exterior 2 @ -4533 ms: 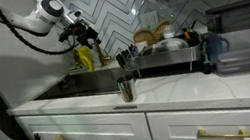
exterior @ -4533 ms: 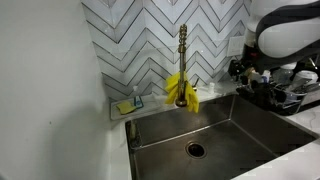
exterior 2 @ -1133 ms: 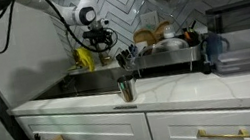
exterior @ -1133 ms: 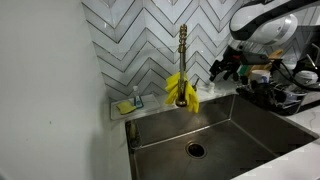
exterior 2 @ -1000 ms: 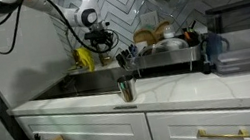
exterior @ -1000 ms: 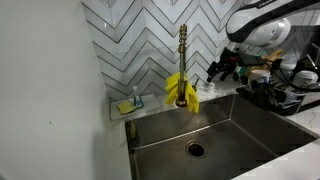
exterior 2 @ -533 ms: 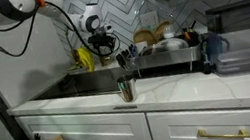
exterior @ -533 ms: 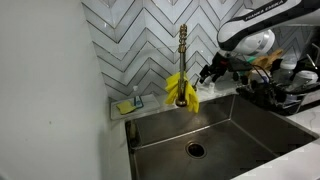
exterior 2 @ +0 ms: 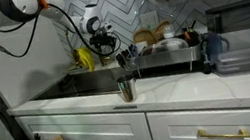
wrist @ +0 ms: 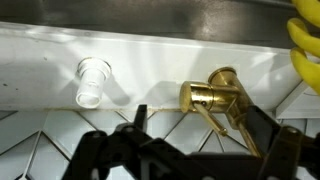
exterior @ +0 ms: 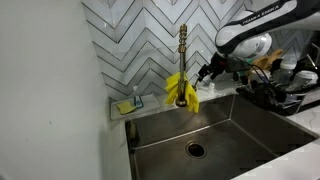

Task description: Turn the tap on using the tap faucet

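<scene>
The tap (exterior: 183, 55) is a tall brass-gold fitting with a ribbed neck, standing at the back of the sink against the chevron tiles. A pair of yellow rubber gloves hangs on its lower part. The tap's brass handle (wrist: 212, 96) with a thin lever sits on the white ledge in the wrist view. My gripper (exterior: 207, 73) hovers just right of the tap, above the ledge, and also shows in an exterior view (exterior 2: 108, 50). Its black fingers (wrist: 200, 150) are spread wide, either side of the lever, touching nothing.
The steel sink basin (exterior: 230, 125) with its drain (exterior: 195, 150) lies below. A loaded dish rack (exterior: 290, 90) stands to the right. A white cap (wrist: 92, 80) sits on the ledge. A sponge dish (exterior: 128, 104) is at left. A metal cup (exterior 2: 126, 88) stands on the counter.
My gripper has swung from near the dish rack toward the tap and slightly down, ending close beside the yellow gloves. Its fingers stay open.
</scene>
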You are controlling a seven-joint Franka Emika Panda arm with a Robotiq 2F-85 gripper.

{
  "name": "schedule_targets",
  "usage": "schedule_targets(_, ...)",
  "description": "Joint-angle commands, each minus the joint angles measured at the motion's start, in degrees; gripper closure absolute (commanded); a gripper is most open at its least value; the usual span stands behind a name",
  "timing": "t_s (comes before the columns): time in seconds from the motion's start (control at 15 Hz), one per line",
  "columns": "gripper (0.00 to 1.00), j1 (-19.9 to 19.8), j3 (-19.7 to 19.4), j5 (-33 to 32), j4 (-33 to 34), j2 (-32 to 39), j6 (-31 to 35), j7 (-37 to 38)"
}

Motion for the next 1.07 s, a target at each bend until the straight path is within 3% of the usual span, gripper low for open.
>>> schedule_targets(0.0,0.0,0.49,-0.36,-2.19,0.1,0.59,1.93,1.59)
schedule_targets(1.0,0.0,1.55,-1.69,-7.69,0.43,2.53,6.23,5.5)
